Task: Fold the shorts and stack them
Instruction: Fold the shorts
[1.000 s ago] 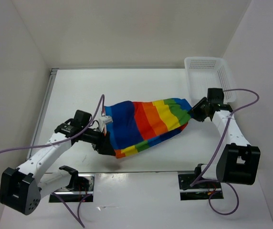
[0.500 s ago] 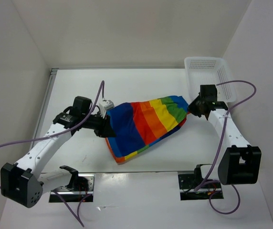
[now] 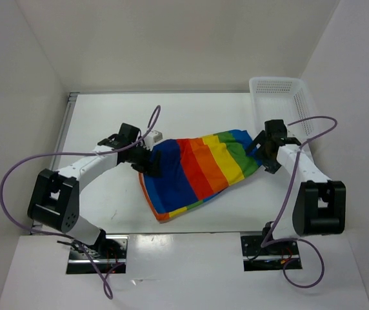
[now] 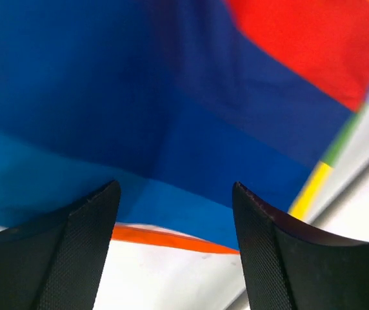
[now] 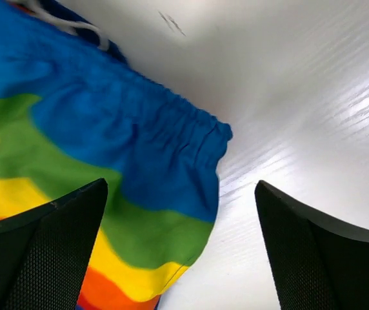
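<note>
Currently the left pincer (image 4: 175, 187) is sitting open, its two black fingers (image 4: 75, 258) spread apart and clamping nothing. Navy and blue cloth of the shorts (image 3: 197, 171) is filling the left wrist view just past the tips. A thin orange edge and a bit of white desk (image 3: 107, 116) are showing lower down in the gap. Can't tell if the tips are touching the cloth.

The right pincer (image 5: 181, 184) is also gaping wide and gripping nothing. It is hanging over the gathered blue waistband (image 5: 165, 142), with green and yellow stripes running off toward its left finger. The white drawstring (image 5: 75, 26) is lying at the top left corner of that view.

From the top camera, the left pincer is sitting at the navy end of the shorts and the right pincer at the blue-green end, one on each side. The shorts are lying spread on the desk between the two arms. Their stripes are running navy, red, orange, yellow, green, blue from left to right, and one corner is pointing toward the near edge.

The white mesh basket (image 3: 281, 103) is standing at the far right corner of the desk, near the right pincer and the shorts' right end.
</note>
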`<state>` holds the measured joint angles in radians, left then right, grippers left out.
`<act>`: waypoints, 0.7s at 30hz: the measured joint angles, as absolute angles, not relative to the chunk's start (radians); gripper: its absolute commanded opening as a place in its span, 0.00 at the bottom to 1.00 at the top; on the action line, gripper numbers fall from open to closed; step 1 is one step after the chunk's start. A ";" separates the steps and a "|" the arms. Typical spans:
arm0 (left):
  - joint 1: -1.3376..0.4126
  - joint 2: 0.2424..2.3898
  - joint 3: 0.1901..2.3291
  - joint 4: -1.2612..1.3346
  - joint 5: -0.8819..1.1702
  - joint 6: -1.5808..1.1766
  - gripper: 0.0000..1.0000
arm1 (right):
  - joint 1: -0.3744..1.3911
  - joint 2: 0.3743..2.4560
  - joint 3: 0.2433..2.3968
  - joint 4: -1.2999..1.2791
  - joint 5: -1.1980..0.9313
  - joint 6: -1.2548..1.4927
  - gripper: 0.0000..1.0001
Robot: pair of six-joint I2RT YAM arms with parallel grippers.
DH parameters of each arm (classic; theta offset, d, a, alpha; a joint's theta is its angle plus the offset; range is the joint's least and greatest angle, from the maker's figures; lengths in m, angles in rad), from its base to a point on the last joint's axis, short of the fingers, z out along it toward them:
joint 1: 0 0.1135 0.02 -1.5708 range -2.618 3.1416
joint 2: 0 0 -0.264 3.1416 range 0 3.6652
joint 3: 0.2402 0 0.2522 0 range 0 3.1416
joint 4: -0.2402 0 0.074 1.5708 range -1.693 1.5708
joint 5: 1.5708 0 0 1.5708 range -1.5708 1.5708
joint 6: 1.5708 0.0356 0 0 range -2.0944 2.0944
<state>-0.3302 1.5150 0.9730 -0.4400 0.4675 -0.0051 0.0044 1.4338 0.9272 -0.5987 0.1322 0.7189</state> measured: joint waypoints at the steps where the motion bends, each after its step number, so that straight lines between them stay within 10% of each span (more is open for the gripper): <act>1: -0.322 1.518 0.972 -0.439 0.448 -0.005 0.75 | 0.004 1.407 0.927 -0.596 0.135 0.720 0.93; 5: -0.232 1.527 0.938 -0.397 0.405 -0.005 0.75 | 0.020 1.338 0.932 -0.584 0.122 0.711 0.50; 21: -0.002 1.755 1.050 -0.339 0.369 -0.006 0.73 | 0.316 1.615 0.895 -0.447 -0.048 0.749 0.28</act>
<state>-0.0017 1.7554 1.0496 -0.3393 0.3691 -0.0059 0.3161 1.6154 0.8948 -0.4465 -0.0483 0.7490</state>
